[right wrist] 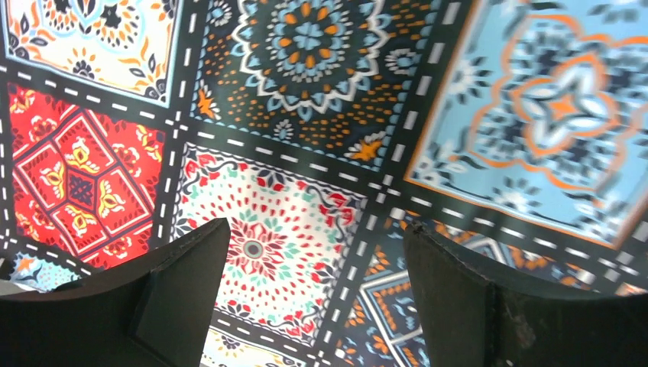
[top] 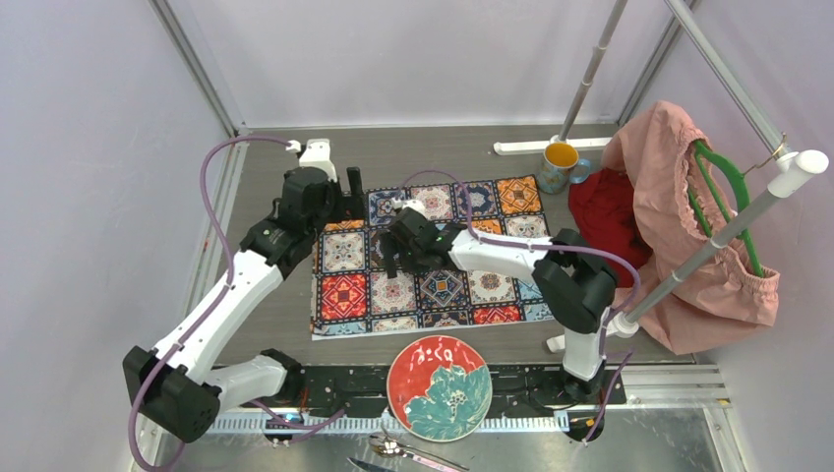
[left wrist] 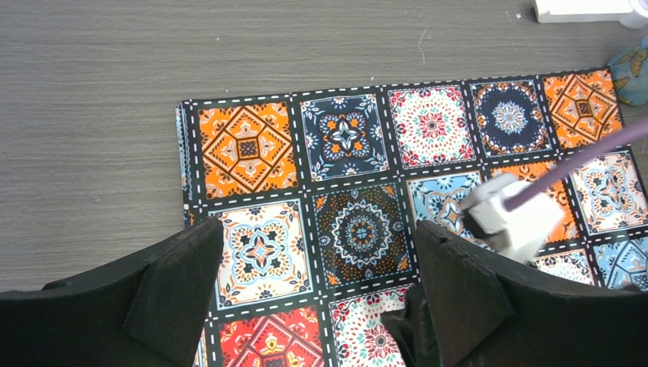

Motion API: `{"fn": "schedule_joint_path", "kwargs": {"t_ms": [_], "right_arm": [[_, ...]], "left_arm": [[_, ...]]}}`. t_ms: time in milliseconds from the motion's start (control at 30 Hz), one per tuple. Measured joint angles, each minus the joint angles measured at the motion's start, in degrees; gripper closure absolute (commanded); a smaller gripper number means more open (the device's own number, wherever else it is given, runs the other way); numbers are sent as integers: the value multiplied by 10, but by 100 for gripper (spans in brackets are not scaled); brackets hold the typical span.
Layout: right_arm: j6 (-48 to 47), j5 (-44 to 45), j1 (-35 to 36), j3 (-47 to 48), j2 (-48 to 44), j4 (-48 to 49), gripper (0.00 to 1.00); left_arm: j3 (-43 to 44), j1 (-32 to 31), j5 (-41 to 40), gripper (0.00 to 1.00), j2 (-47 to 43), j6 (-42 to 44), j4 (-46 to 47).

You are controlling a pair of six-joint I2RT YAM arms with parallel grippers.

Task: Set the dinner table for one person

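The worktop [top: 443, 147] is a broad, matte rectangle of grey-brown wood grain that fills the middle of the overhead view, its fine streaks running crosswise in the left wrist view. A rectangular cloth mat [top: 472, 290] lies flat at its centre, printed with square tiles in orange, red, navy and pale blue, each tile bordered by black bands with white dashes. The left claw [top: 351, 189] hangs over the mat's upper left corner, its two blunt black fingers [left wrist: 183, 283] spread wide with only patterned cloth showing between them. The right claw [right wrist: 315, 233] sits low over the mat's middle, also released, its dark wedge-shaped fingers apart and framing a red-and-white floral tile. In the left wrist view the right arm's white wrist block [left wrist: 512, 218] and purple cable cross the mat at the right. At the lower centre of the overhead view a round glossy plate [top: 439, 386], red with a teal flower, rests at the worktop's near edge over the black mounting rail. Below it lie a metal spoon [top: 403, 450] and a knife [top: 369, 465]. A patterned mug [top: 561, 165] with a yellow interior stands at the mat's upper right corner, beside crumpled red cloth [top: 602, 211] and a ruffled pink garment [top: 679, 226] draped on a green hanger [top: 723, 211].
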Motion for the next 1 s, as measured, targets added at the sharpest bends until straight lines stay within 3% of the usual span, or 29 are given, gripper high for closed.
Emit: {"fn": "schedule_joint_path", "kwargs": {"t_ms": [433, 767, 1000], "right_arm": [[24, 128, -11, -70, -110, -11, 7], [33, 151, -50, -123, -173, -16, 7], [35, 155, -61, -144, -201, -17, 7]], "left_arm": [[8, 0, -1, 8, 87, -7, -3], [53, 0, -49, 41, 212, -31, -42], [86, 0, -76, 46, 291, -55, -73]]}}
